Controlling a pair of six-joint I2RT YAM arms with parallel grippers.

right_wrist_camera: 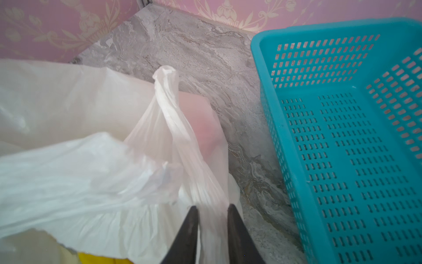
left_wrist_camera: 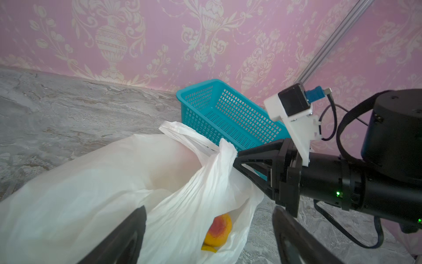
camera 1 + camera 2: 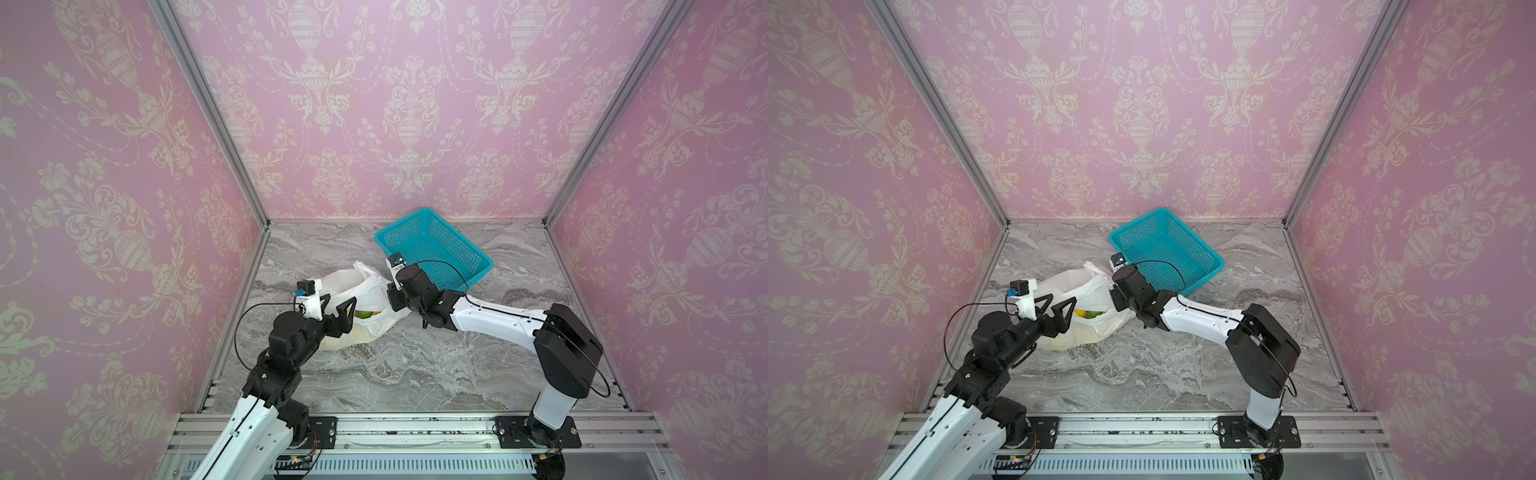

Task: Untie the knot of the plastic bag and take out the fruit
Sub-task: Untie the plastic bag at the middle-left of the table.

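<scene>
The white plastic bag (image 3: 361, 291) (image 3: 1084, 286) lies left of centre, its mouth gaping. Fruit (image 3: 365, 314) (image 3: 1090, 314) shows inside; the left wrist view catches a yellow-red one (image 2: 218, 230). My left gripper (image 3: 341, 298) (image 2: 209, 208) is open, its fingers straddling the mouth and holding nothing. My right gripper (image 1: 212, 206) (image 3: 390, 289) is closing on a handle strip (image 1: 169, 109) at the bag's right edge, with plastic between its fingers. I cannot make out the knot in any view.
A teal perforated basket (image 3: 486, 262) (image 3: 1219, 262) (image 1: 258, 45) stands tilted on the marble table behind the right wrist, close to the bag's handle. Pink patterned walls close in three sides.
</scene>
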